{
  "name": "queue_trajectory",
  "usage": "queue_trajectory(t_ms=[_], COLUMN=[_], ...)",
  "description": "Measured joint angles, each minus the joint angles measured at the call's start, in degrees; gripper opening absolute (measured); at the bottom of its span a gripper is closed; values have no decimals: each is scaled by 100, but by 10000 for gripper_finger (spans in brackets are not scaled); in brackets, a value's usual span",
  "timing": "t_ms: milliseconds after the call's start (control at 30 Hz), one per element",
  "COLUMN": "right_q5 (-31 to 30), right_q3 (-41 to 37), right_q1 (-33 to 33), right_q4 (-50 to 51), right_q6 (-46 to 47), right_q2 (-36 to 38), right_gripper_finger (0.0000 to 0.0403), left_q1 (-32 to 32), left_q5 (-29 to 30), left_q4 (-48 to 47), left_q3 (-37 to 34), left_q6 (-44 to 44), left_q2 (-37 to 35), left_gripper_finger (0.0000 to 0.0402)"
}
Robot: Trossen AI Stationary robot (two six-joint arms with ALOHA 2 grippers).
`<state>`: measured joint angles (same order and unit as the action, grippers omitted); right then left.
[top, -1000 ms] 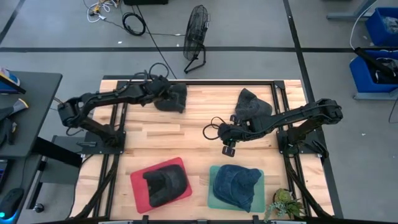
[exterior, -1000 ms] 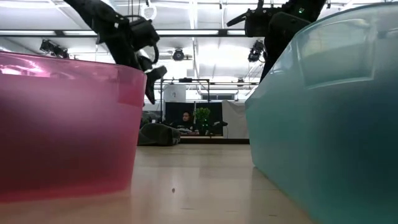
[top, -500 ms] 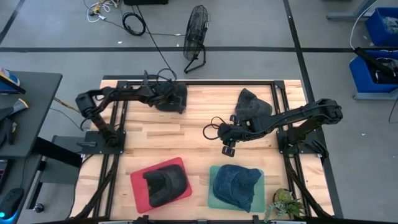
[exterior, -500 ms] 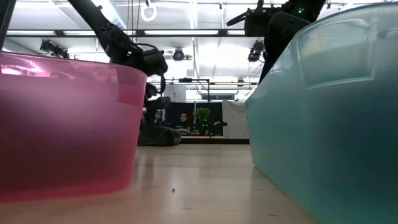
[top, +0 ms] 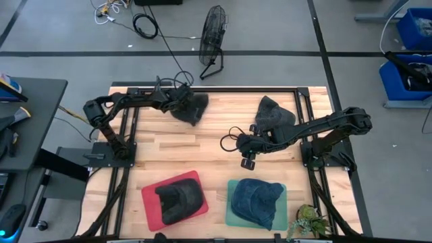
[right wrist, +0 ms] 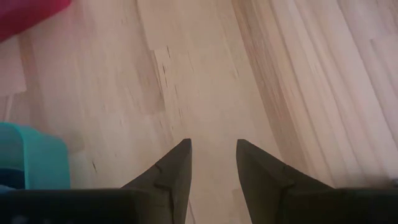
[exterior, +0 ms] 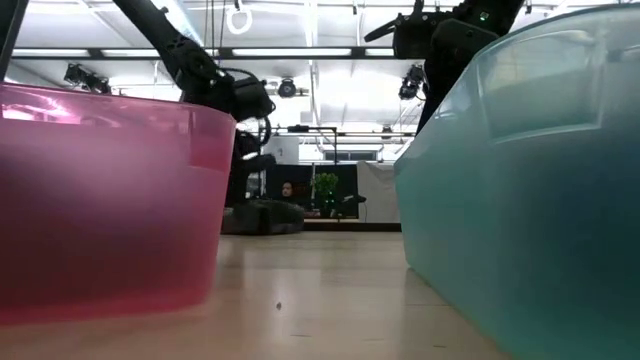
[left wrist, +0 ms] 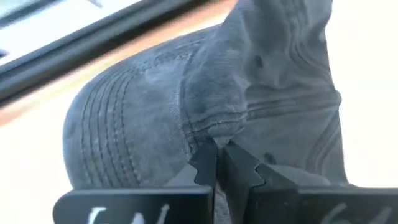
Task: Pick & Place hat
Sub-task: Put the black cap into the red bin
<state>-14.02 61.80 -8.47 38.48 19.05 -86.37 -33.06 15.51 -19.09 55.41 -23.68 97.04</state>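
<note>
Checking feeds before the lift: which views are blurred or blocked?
Low view: the pink bin and teal bin loom close, soft and translucent, blocking most of the table. Left wrist view: the left pincer is shut on the gray hat, which fills the frame. High view: sharp, evenly lit.

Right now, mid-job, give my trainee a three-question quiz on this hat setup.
1. True or false: the left gripper is shut on the grey hat at the table's far-left edge.
2. Which bin holds the blue hat? A) red bin B) teal bin C) neither
3. Fill in: the right gripper hangs with fingers ____ over bare table, holding nothing.

Key: 1 true, the wrist view shows its fingers pinching a fold of fabric. 2 B; the red bin holds a black hat. 3 open. Another dark hat lies loose at the far right.
</note>
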Motion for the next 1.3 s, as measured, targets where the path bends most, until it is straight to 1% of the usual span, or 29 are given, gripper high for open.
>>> queue_trajectory(t_ms=[100,167,267,367,500,567,633,700,800,867,933,1033,1100,1300], right_q5=[4,4,7,5,4,6,6,4,2,2,0,-2,-2,-2], right_q3=[0,0,0,0,0,0,0,0,0,0,0,0,0,0], right_q1=[0,0,2,1,1,1,0,2,1,1,2,2,1,0], right_q4=[3,4,4,-1,-15,-18,-24,-41,-58,-69,-94,-103,-131,-147], right_q6=[0,0,0,-2,0,4,11,0,0,0,0,0,0,-2], right_q2=[0,0,0,-2,-2,-2,-2,-2,-2,-2,-2,-2,-2,-2], right_gripper_finger=[130,130,130,130,130,130,130,130,130,130,130,130,130,130], left_q1=[225,475,960,1577,2580,3125,3661,4159,4874,5353,5806,6341,6589,6923], left_q5=[-642,-839,-857,-834,-853,-861,-859,-862,-1039,-1130,-1142,-1154,-1150,-1377], left_q4=[-299,-558,-1121,-1615,-2553,-2964,-3447,-3951,-4547,-4708,-4626,-4323,-4191,-3623], left_q3=[176,307,492,704,962,980,982,982,980,979,978,978,978,978], left_q6=[361,656,1165,1623,3015,3487,3801,3836,3759,3827,4134,4875,5172,5262], left_q2=[-218,-465,-957,-1576,-2422,-2773,-3073,-3296,-3419,-3422,-3385,-3234,-3114,-2530], left_gripper_finger=[10,6,6,5,5,7,9,9,7,7,7,7,7,7])
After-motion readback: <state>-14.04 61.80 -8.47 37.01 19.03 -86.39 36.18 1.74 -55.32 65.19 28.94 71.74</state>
